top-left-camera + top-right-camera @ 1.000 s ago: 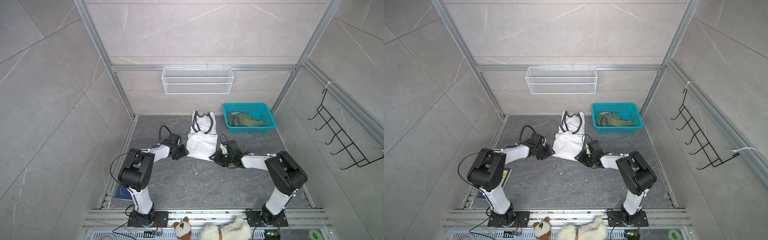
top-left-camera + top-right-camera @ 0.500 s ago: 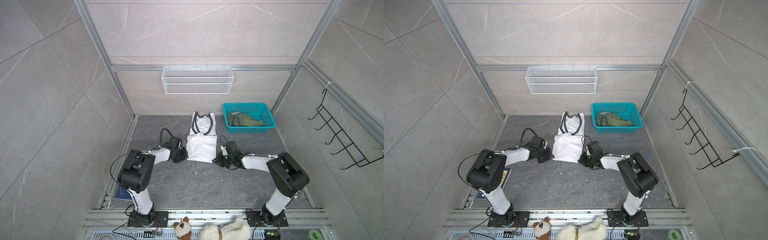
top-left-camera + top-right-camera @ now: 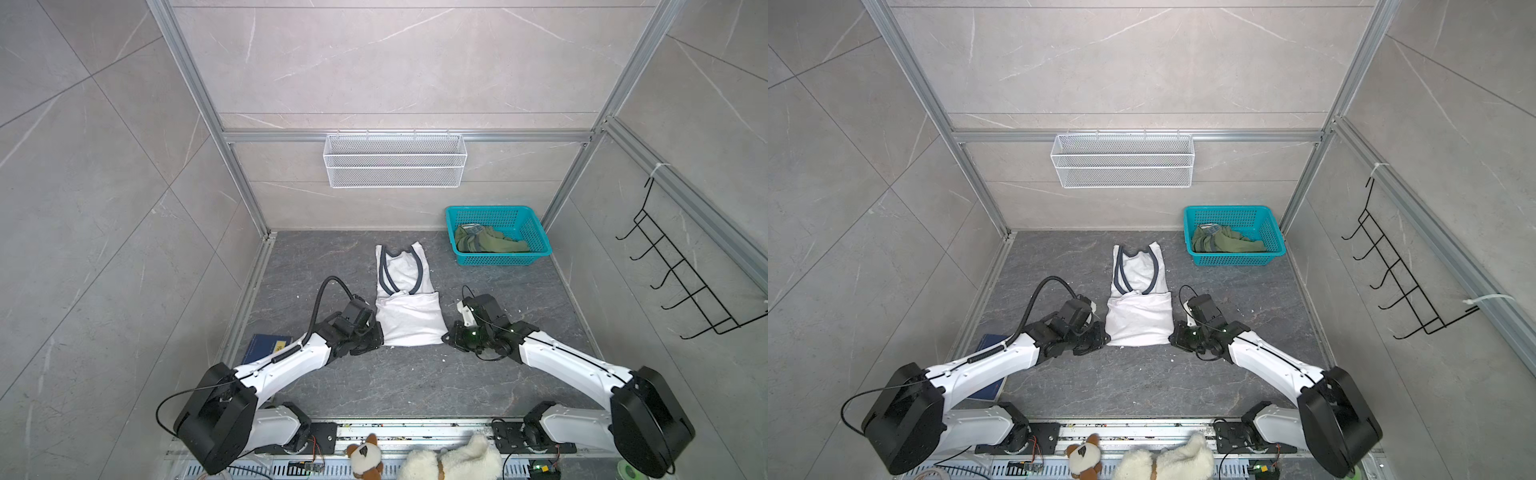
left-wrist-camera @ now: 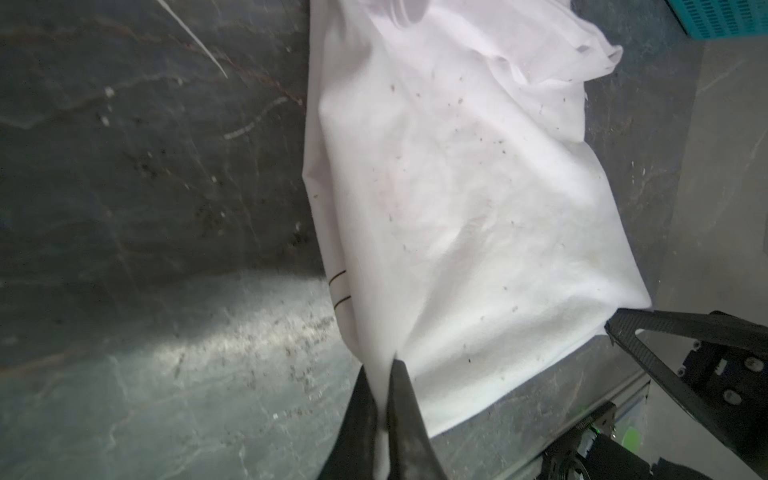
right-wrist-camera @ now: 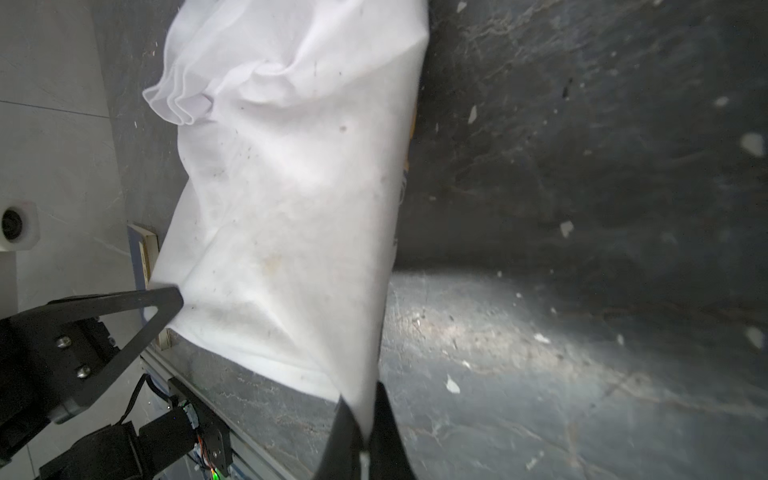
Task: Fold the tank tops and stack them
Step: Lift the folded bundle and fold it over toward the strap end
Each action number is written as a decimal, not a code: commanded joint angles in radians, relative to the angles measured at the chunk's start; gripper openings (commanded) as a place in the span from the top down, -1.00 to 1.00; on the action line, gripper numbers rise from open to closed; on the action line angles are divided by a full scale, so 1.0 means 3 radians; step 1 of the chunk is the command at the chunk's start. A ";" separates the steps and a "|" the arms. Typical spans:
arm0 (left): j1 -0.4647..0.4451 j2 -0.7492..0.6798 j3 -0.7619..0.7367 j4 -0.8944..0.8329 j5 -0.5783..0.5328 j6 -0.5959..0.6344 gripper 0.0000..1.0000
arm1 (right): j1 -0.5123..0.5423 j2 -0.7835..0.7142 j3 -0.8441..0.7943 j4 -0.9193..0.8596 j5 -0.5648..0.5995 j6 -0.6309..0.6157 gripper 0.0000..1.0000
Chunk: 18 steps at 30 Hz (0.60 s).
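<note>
You have a white tank top (image 3: 409, 320) with navy trim round its neck and armholes, on a dark grey bench (image 3: 374, 386) veined in paler grey. Your olive green tank top (image 3: 490, 245) fills the teal basket (image 3: 498, 261). The wall basket (image 3: 395, 160) is white wire, and the book (image 3: 266, 347) is blue.

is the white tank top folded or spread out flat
Partly folded. The white tank top has its lower half doubled into a layered panel, while the navy-trimmed straps lie flat beyond it.
</note>
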 commanded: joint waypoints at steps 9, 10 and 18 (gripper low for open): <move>-0.0450 -0.0818 0.0136 -0.0750 -0.0638 -0.0649 0.90 | 0.0059 -0.0761 0.0334 -0.1084 0.0202 -0.0113 1.00; -0.0480 -0.0843 0.0194 -0.0825 -0.0705 -0.0650 0.91 | 0.0059 -0.0800 0.0397 -0.1136 0.0225 -0.0134 1.00; -0.0545 -0.0754 0.0189 -0.0909 -0.0657 -0.0822 0.95 | 0.0083 -0.0714 0.0390 -0.1122 0.0261 -0.0148 1.00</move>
